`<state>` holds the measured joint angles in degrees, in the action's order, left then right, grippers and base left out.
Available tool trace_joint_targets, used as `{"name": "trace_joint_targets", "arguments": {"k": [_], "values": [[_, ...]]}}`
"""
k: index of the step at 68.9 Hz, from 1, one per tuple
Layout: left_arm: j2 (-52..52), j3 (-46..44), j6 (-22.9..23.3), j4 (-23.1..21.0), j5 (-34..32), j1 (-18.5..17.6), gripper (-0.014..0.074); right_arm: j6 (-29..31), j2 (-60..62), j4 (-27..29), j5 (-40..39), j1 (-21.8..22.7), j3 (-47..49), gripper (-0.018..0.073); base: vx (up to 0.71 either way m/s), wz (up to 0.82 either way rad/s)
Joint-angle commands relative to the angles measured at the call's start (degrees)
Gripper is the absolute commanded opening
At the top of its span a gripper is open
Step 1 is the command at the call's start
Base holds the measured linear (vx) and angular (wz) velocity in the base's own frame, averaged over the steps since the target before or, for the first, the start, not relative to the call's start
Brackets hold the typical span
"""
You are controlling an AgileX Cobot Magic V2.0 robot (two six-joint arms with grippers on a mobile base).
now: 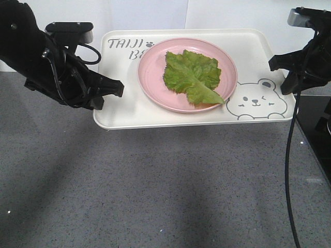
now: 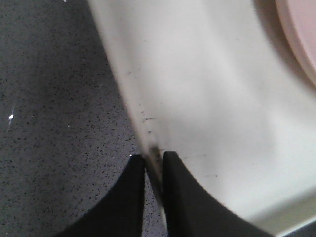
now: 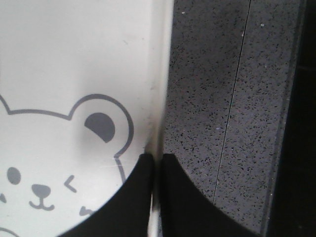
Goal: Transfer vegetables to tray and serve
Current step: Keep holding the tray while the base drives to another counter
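Observation:
The vegetable [image 1: 192, 75], a crinkled green lettuce leaf, lies flat on a round pink plate [image 1: 152, 77]. The plate rests on the cream tray [image 1: 124, 106] with the bear drawing [image 1: 257, 99]. My left gripper [image 1: 109, 95] is shut on the tray's left rim. The left wrist view shows that gripper [image 2: 154, 157] pinching the rim of the tray [image 2: 207, 89], with the plate's edge [image 2: 301, 34] at the top right. My right gripper [image 1: 279, 72] is shut on the right rim. In its wrist view the gripper [image 3: 157, 159] clamps the tray [image 3: 74, 59] beside the bear's ear [image 3: 101, 126].
A grey speckled countertop [image 1: 155, 191] spreads below the tray, with the tray's shadow along its front edge. A white wall [image 1: 150, 13] stands behind. A dark strip [image 1: 315, 134] runs along the counter's right side. A black cable [image 1: 289, 170] hangs from the right arm.

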<state>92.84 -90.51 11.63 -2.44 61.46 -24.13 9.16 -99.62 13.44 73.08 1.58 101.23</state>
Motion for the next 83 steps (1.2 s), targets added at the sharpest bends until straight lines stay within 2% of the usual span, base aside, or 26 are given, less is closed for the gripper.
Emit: {"name": "trace_joint_targets", "arguments": {"k": [1, 83], "values": [[-2.94, -1.69, -1.55, -1.54, -3.71, -0.73, -0.0006, 0.74, 3.29, 2.26, 0.42, -0.1, 1.64, -0.0006, 0.0, 0.0], [-2.94, -1.69, -1.55, -1.54, -3.71, -0.73, -0.0006, 0.74, 3.29, 2.26, 0.42, -0.1, 1.64, -0.0006, 0.0, 0.0]]}}
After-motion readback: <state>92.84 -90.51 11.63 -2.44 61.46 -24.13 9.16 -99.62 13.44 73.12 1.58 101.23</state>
